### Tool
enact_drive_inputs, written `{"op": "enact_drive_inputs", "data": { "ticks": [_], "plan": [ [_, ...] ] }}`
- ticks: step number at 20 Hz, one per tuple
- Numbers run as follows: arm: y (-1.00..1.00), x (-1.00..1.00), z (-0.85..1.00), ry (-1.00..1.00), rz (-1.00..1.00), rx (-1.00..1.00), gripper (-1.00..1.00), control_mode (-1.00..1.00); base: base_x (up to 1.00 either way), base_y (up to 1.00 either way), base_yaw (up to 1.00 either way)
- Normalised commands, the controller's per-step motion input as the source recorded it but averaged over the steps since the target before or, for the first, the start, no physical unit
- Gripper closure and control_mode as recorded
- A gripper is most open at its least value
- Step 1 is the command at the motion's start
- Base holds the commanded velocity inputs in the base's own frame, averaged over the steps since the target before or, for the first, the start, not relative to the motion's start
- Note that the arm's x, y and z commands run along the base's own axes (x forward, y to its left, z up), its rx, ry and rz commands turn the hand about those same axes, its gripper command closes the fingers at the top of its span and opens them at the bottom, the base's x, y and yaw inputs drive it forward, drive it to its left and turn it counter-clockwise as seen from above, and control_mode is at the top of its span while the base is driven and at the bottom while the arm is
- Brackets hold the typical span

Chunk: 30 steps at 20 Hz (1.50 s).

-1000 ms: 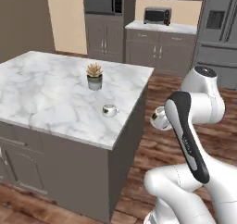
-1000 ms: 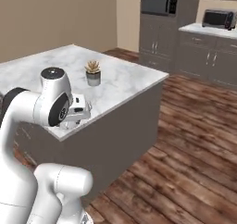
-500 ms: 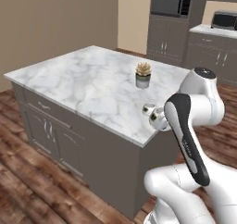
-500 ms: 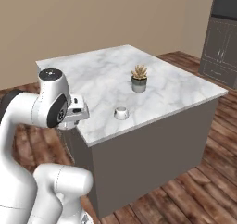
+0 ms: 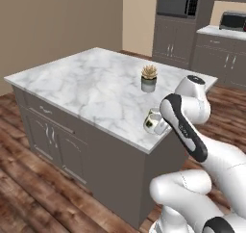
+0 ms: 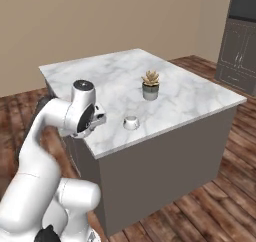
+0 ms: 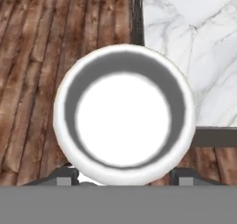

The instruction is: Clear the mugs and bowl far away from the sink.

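My gripper (image 7: pixel 124 177) is shut on a glossy white mug (image 7: pixel 124 126). I look straight down into the mug, and its rim spans the gap between my two fingertips (image 7: pixel 65 174). It hangs over the corner edge of the marble island (image 7: pixel 194 42), with the wooden floor to its left. In the left base view the hand and a white mug (image 5: pixel 153 119) sit at the island's near right edge. A second white mug (image 6: pixel 131 122) stands on the island top, just right of my gripper (image 6: pixel 101 118). The bowl and the sink are out of view.
A grey pot with a succulent (image 6: pixel 150 85) stands on the island (image 6: pixel 110 81) behind the mug. Dark cabinets with a microwave (image 5: pixel 178 3) and a toaster oven (image 5: pixel 232 21) line the far wall. Wooden floor (image 6: pixel 210 206) surrounds the island.
The whole picture has shifted: the base has driven round the island, so the cameras see it from another side. The mug stays in my gripper. The other mug and the succulent keep their places.
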Motion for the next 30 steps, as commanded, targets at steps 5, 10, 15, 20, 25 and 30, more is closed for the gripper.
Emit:
{"op": "enact_drive_inputs", "data": {
  "ticks": [5,10,15,20,25,30],
  "plan": [
    [-0.12,1.0,-0.49,0.06,0.04,-0.02,1.0,-1.0,0.0,0.0,0.0],
    [-0.01,0.99,-0.45,0.01,0.0,0.0,1.0,-1.0,0.0,0.0,0.0],
    [0.0,0.83,-0.64,0.0,0.0,-0.02,1.0,-1.0,0.0,0.0,0.0],
    [0.0,0.48,-0.71,-0.18,0.0,-0.09,1.0,-1.0,0.0,0.0,0.0],
    [0.0,0.25,-0.25,-0.13,0.0,-0.02,-1.0,-1.0,0.0,0.0,0.0],
    [0.0,0.08,0.1,-0.01,0.0,0.0,-1.0,-1.0,0.0,0.0,0.0]
  ]
}}
